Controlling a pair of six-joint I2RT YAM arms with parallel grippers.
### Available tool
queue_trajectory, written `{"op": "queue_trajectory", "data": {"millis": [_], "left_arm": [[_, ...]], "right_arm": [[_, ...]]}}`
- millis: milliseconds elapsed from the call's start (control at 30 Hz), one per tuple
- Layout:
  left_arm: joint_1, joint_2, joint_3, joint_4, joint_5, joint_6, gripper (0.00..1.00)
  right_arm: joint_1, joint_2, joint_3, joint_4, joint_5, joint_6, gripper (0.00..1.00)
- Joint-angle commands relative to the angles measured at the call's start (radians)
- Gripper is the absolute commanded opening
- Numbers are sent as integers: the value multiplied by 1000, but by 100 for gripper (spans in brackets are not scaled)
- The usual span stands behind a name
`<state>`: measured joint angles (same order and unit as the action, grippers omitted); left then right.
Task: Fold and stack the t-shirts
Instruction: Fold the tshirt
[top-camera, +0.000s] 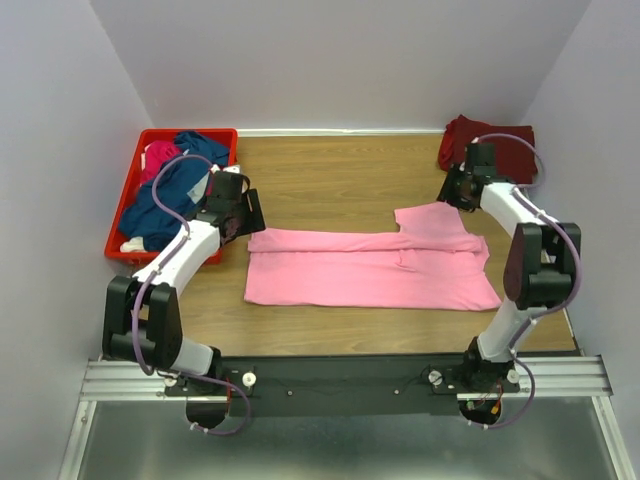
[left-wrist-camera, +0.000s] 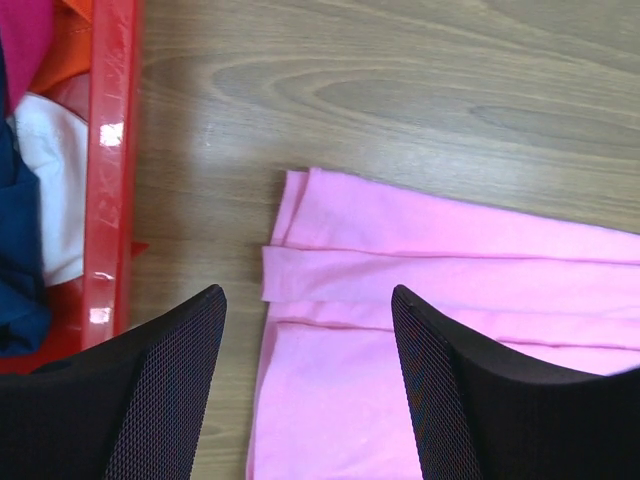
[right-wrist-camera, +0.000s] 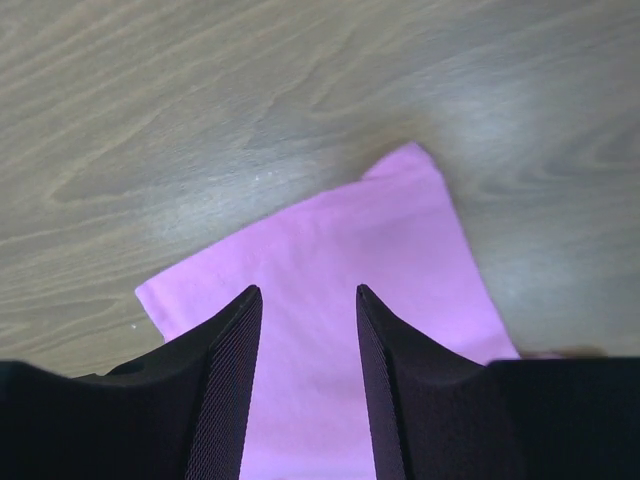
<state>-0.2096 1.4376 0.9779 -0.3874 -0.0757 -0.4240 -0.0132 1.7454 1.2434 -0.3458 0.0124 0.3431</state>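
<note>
The light pink t-shirt (top-camera: 370, 270) lay spread on the wooden counter (top-camera: 330, 170), partly folded: its far long edge was turned in along the length, while one sleeve (top-camera: 435, 218) stuck out flat at the far right. The left gripper (left-wrist-camera: 308, 300) hovered over the shirt's left end, jaws wide apart and holding nothing. The right gripper (right-wrist-camera: 308, 292) hung just above the loose sleeve, jaws moderately parted and also empty.

The dark maroon t-shirt (top-camera: 500, 148) sat in the far right corner of the counter. How neatly it was folded could not be made out. The navy blue t-shirt (top-camera: 170, 190) and the magenta t-shirt (top-camera: 160, 155) lay crumpled in the red crate (top-camera: 125, 200) on the left, unfolded.

By my judgement the task was early to midway: at most one shirt was done, the pink one needed its sleeve tucked and cross folds, and two more waited.
</note>
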Motion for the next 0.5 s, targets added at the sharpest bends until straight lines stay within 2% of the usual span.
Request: {"op": "queue_trajectory", "data": {"millis": [0, 167, 367, 467], "left_arm": [[-30, -48, 13, -15, -18, -24, 75], [-51, -68, -2, -24, -30, -30, 75], [-65, -80, -30, -25, -36, -50, 75], [-73, -80, -36, -25, -38, -59, 75]], "right_arm": [[44, 127, 85, -13, -49, -29, 49], [85, 259, 156, -15, -34, -30, 49], [104, 333, 157, -16, -17, -35, 48], [107, 353, 145, -16, 21, -35, 40]]}}
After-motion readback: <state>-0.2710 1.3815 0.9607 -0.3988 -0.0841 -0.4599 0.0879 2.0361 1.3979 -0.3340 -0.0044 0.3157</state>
